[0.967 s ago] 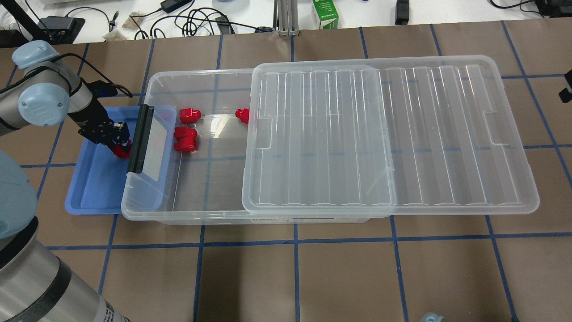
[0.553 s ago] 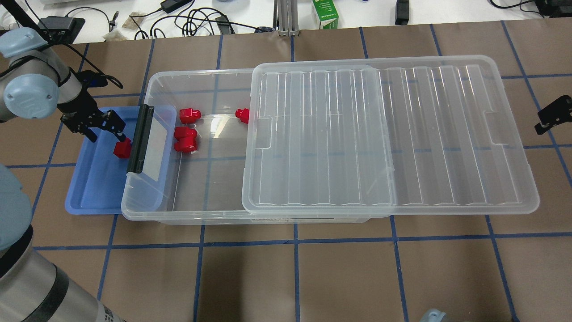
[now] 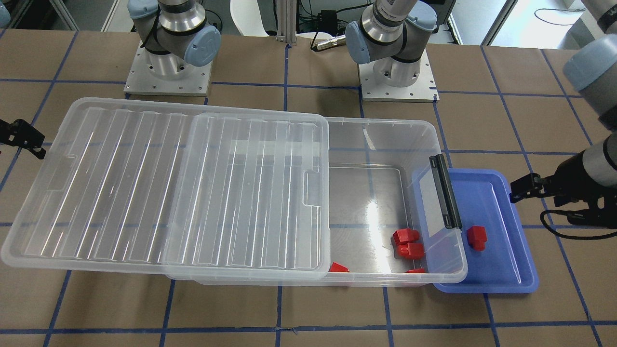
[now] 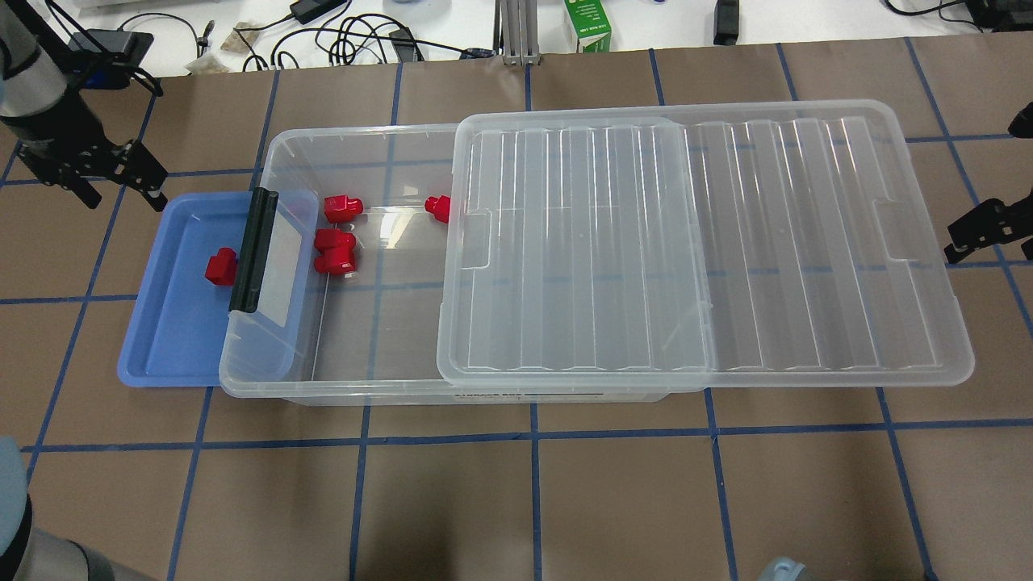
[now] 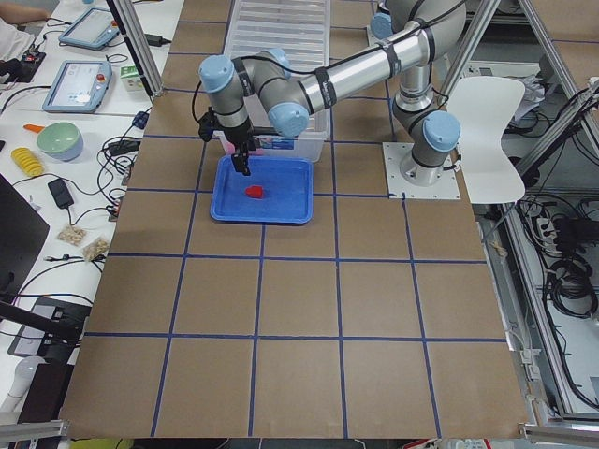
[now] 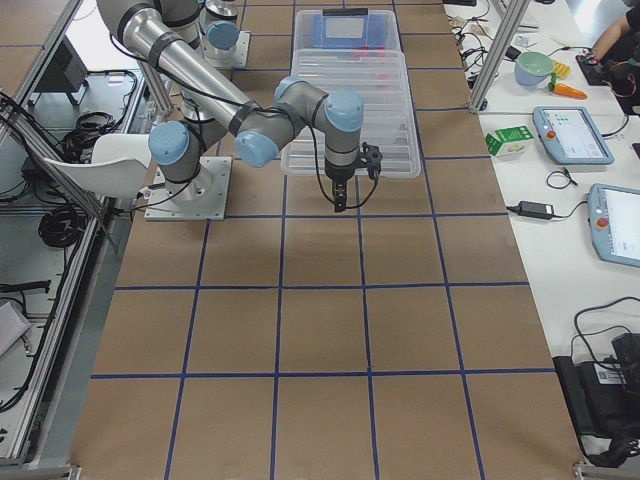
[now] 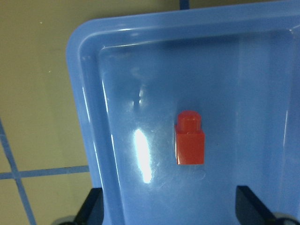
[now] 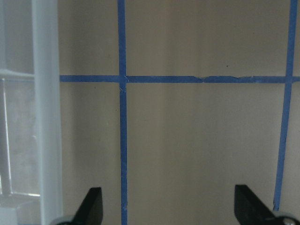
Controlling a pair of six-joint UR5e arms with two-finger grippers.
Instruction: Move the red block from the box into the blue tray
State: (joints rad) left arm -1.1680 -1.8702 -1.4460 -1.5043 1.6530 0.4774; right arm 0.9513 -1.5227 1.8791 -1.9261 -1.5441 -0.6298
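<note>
One red block [image 4: 219,267] lies loose in the blue tray [image 4: 173,323], beside the box's latch end. It also shows in the left wrist view [image 7: 190,139] and the front view [image 3: 477,237]. My left gripper [image 4: 121,196] is open and empty, raised over the tray's far left corner. The clear box [image 4: 274,145] holds four more red blocks [image 4: 335,252]. Its lid [image 4: 702,242] is slid right, so the left end is uncovered. My right gripper [image 4: 968,230] is open and empty, off the lid's right end over bare table [image 8: 187,140].
The box's black bar latch [image 4: 252,250] overhangs the tray's right side. A green carton [image 4: 587,24] and cables lie beyond the table's far edge. Blue tape lines cross the brown tabletop.
My left gripper opened, left the red block in the tray, and drew up and away to the far left. My right gripper came further into view at the right edge.
</note>
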